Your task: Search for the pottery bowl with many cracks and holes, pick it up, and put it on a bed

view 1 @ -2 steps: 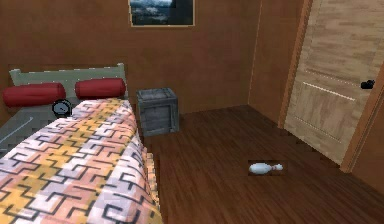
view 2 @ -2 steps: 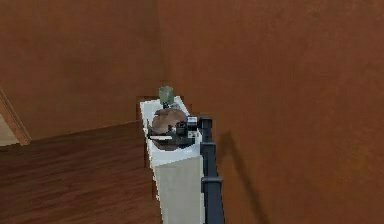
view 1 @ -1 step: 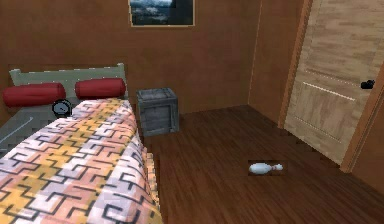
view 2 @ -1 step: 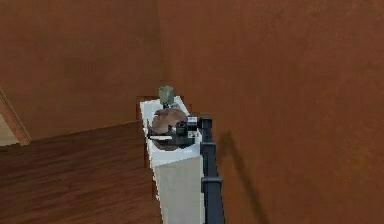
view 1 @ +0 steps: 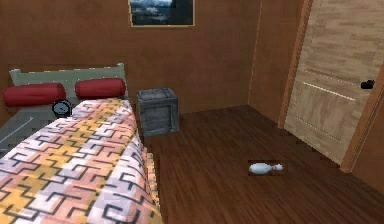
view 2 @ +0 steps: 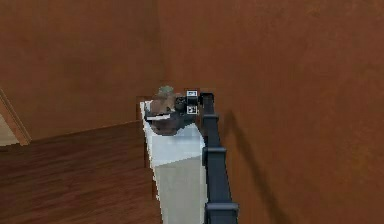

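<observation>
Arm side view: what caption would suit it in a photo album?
The arm stretches along a brown wall, its fingers at a grey-brown object on a white stand.

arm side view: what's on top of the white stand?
A brownish-grey lumpy thing lies at the top of the white stand, the gripper at it. The gripper's dark body covers its right side only; its underside rests on the stand, but whether it is held cannot be told.
</observation>
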{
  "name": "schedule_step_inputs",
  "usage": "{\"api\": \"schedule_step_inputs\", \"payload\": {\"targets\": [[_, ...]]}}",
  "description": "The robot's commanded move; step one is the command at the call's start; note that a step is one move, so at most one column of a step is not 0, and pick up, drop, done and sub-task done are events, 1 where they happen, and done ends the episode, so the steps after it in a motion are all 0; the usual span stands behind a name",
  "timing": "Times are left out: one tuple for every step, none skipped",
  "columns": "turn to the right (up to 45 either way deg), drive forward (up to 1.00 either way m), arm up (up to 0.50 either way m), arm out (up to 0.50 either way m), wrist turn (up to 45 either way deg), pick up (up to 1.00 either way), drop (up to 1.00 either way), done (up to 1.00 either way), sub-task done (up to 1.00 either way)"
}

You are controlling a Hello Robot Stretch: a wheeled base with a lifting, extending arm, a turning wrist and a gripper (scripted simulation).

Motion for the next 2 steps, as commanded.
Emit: {"api": "schedule_step_inputs", "payload": {"targets": [[0.0,0.00,0.18,0.00,0.0,0.00,0.00,0.00,0.00],[0.0,0.00,0.00,0.00,-45.0,0.00,0.00,0.00,0.00]]}}
